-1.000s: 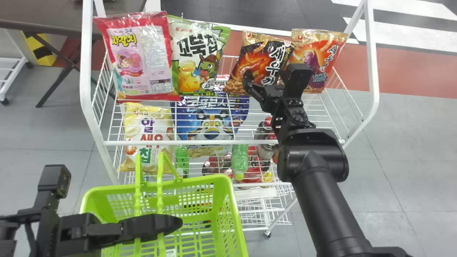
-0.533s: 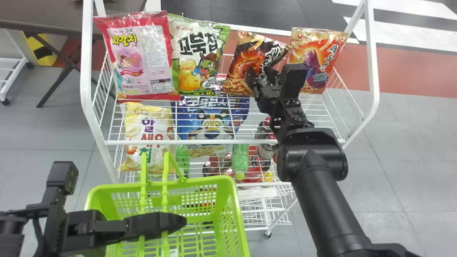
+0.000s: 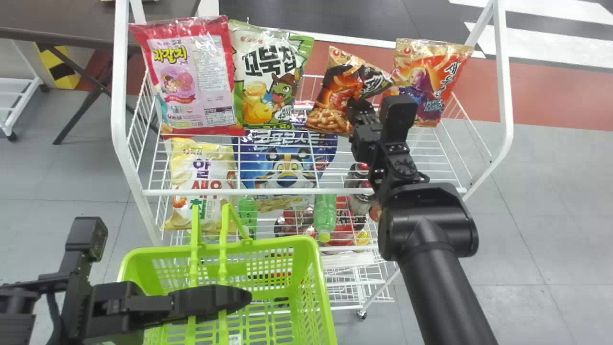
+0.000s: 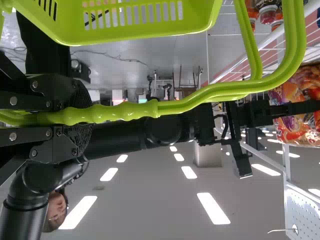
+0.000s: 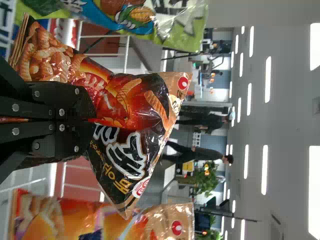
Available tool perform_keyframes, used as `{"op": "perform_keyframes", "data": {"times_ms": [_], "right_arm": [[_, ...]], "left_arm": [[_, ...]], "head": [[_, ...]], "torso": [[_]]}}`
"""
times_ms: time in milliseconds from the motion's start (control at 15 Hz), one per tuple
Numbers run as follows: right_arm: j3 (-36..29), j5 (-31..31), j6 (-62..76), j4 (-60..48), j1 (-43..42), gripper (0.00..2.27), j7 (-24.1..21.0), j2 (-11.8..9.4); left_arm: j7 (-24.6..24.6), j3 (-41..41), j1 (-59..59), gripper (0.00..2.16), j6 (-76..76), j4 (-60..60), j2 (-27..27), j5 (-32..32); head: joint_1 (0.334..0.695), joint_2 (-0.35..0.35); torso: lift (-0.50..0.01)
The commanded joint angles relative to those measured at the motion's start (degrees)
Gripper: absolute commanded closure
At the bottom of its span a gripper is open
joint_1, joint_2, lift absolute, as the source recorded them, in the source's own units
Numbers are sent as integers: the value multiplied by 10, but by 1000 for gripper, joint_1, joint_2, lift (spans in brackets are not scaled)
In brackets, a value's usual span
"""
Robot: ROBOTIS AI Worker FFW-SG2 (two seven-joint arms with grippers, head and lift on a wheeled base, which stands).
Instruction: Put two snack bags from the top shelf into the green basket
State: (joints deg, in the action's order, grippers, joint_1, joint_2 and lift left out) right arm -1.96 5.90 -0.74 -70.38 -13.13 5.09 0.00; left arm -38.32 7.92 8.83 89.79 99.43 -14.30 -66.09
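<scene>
My right gripper [image 3: 358, 114] is at the top shelf, shut on the black and orange snack bag [image 3: 335, 96]. In the right wrist view the right gripper [image 5: 92, 120] pinches that bag [image 5: 125, 100], which is creased around the fingers. My left gripper [image 3: 239, 298] stays over the green basket [image 3: 313, 268] at the lower left; in the left wrist view the left gripper [image 4: 82, 116] is shut on the basket's handle [image 4: 120, 112]. An orange bag [image 3: 428, 79] stands to the right, a green and white bag [image 3: 263, 76] and a pink bag [image 3: 191, 81] to the left.
The white wire rack [image 3: 287, 191] has a side post at each end. A yellow bag [image 3: 203, 184], a blue bag [image 3: 287, 167] and green bottles [image 3: 325, 215] lie lower down. A dark table [image 3: 72, 24] stands behind at the left.
The right gripper has closed on the black and orange bag, whose upper part has creased and folded inward. The basket has shifted slightly right in the head view.
</scene>
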Motion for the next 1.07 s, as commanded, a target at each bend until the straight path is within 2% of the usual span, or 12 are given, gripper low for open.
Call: {"op": "perform_keyframes", "data": {"times_ms": [0, 400, 667, 1000], "right_arm": [[-3, 5, -63, -100, 50, 2243, -5, 1], [6, -13, -189, -328, 161, 2243, 15, 1], [22, -29, -405, -501, 232, 2243, 17, 1], [86, -33, -592, -614, 288, 2243, 32, 1]], "left_arm": [[-1, 0, 0, 2142, 2, -3, 0, 0], [-1, -3, 0, 2142, 2, -4, 0, 0], [-1, -2, 0, 2142, 2, -3, -1, -3], [0, 4, -1, 2142, 2, -2, -1, -6]], "head": [[695, -194], [695, -219], [695, -220], [695, -189]], "torso": [[-1], [-1], [-1], [-1]]}}
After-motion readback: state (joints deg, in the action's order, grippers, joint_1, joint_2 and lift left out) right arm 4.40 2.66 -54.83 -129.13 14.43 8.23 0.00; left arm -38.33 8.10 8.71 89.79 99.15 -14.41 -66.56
